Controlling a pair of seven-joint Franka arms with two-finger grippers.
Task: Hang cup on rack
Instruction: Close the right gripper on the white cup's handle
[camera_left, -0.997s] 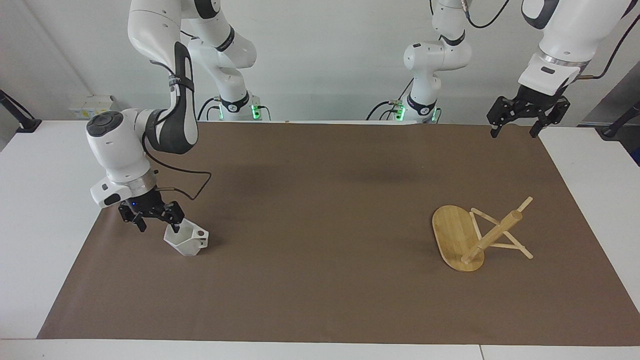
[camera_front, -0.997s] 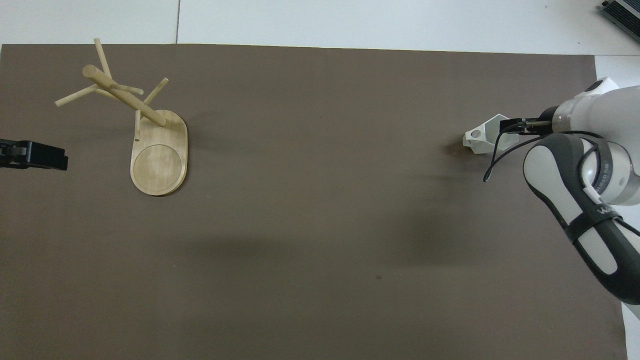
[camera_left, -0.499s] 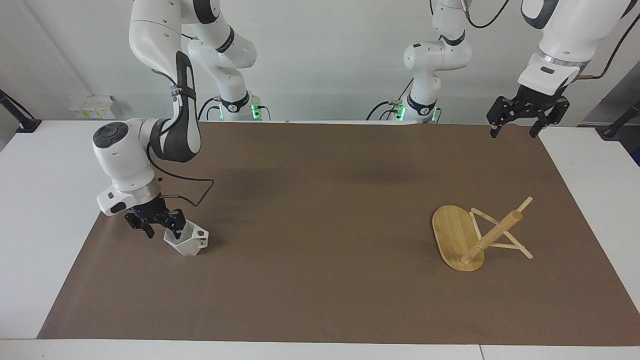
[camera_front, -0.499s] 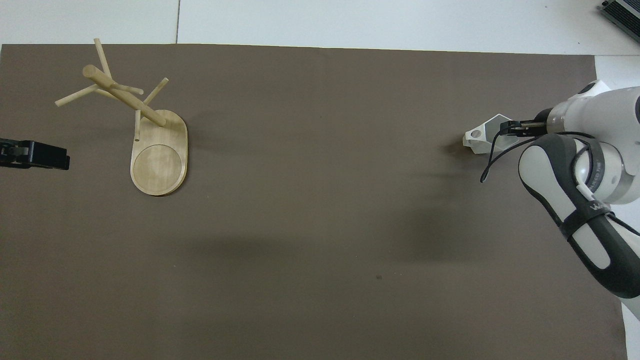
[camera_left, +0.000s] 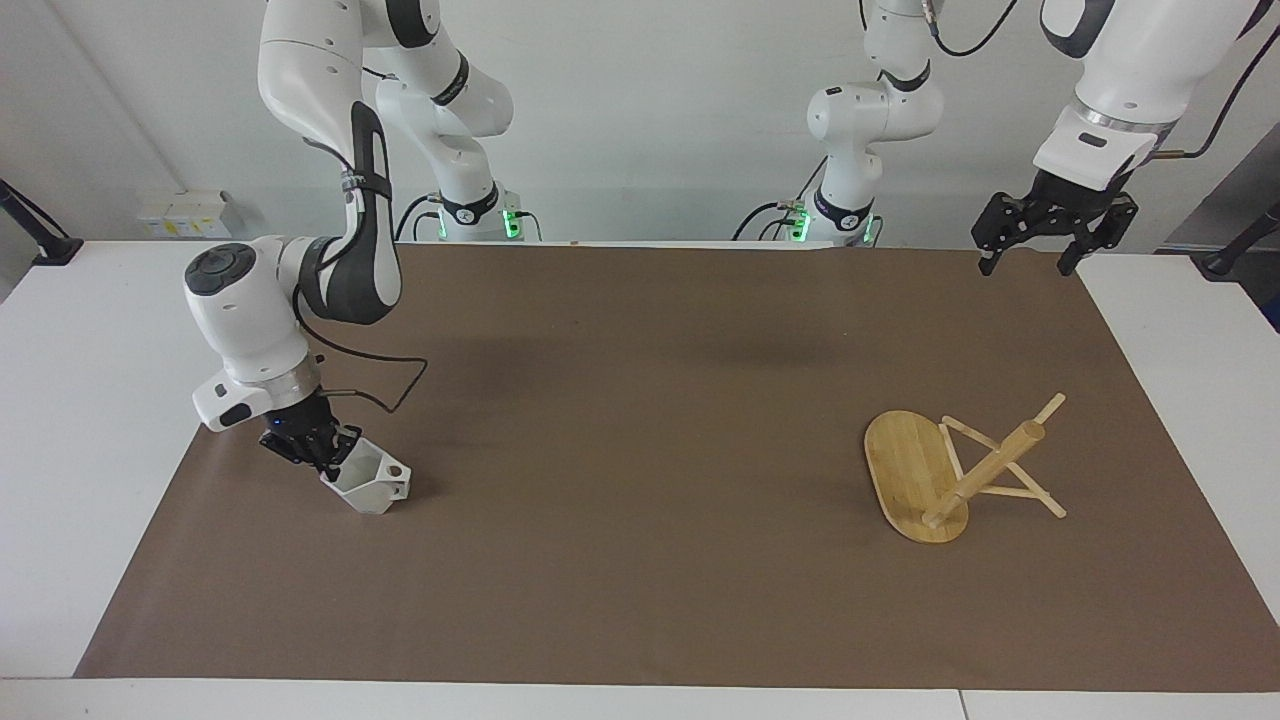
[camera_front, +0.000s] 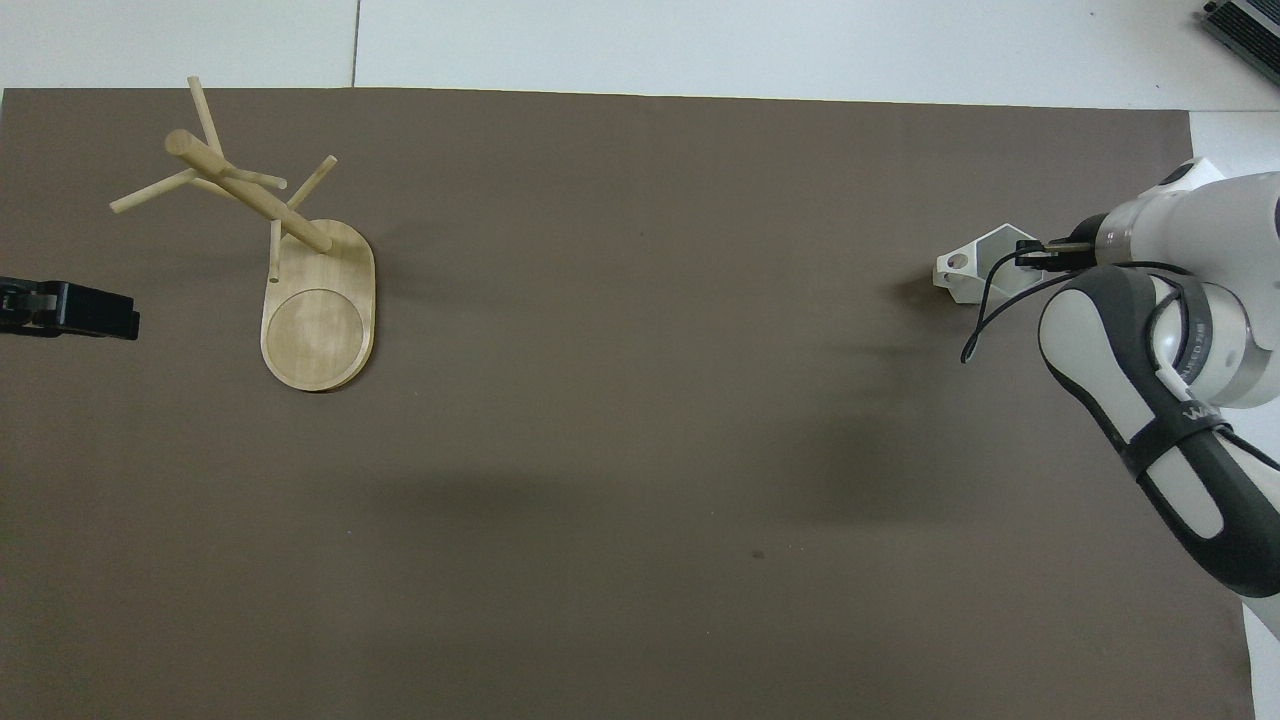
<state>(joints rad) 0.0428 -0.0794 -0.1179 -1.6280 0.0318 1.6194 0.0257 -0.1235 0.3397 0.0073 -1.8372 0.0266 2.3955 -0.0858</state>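
Right gripper (camera_left: 325, 455) fingers pinch the rim of the cup (camera_left: 368, 482) at the right arm's end of the surface for lifting to the rack (camera_left: 955, 470); left gripper (camera_left: 1050, 232) waits, fingers spread.

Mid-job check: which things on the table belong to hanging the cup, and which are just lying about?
Part of the job:
- small white faceted cup, at the right arm's end, right gripper shut on its rim
- light bamboo mug rack with angled pegs, at the left arm's end
- left gripper, open, waiting above the table edge

Just there:
- brown table mat; nothing else loose
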